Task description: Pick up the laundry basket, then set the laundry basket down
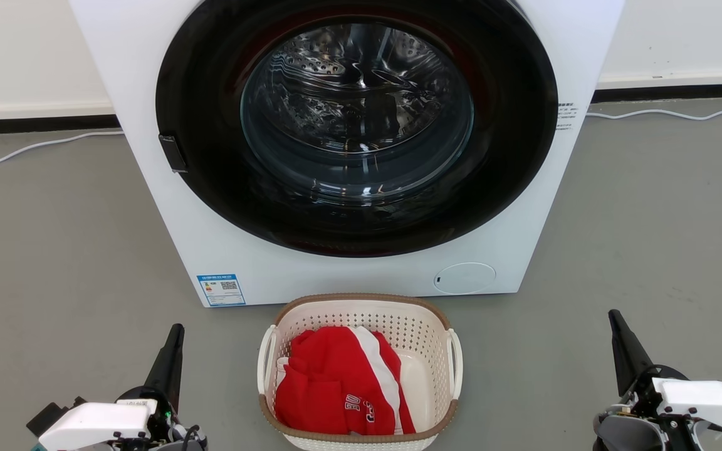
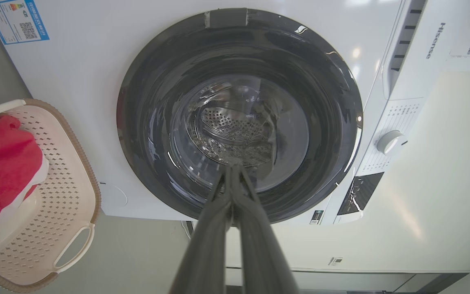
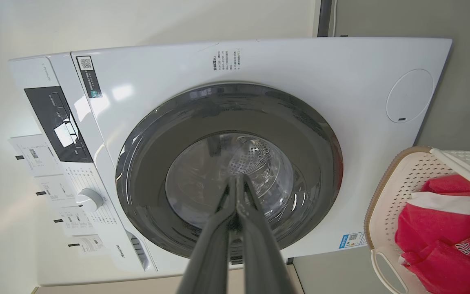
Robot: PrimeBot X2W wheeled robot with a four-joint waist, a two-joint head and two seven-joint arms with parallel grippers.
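Cream perforated plastic w/ brown rim: the laundry basket (image 1: 420, 326) sat on the grey floor (image 1: 54, 250) just in front of the washing machine (image 1: 348, 279), its near edge cut off by the frame. Inside lay a red-and-white garment (image 1: 329, 382), print folded and unreadable, hiding most of the bottom. Left gripper (image 1: 176, 332) & right gripper (image 1: 615, 318) were also in front of the washer, either side of the basket, not touching it, fingers pressed together, holding nothing.

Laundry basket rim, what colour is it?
Laundry basket rim: brown, woven look, clearest in head view.
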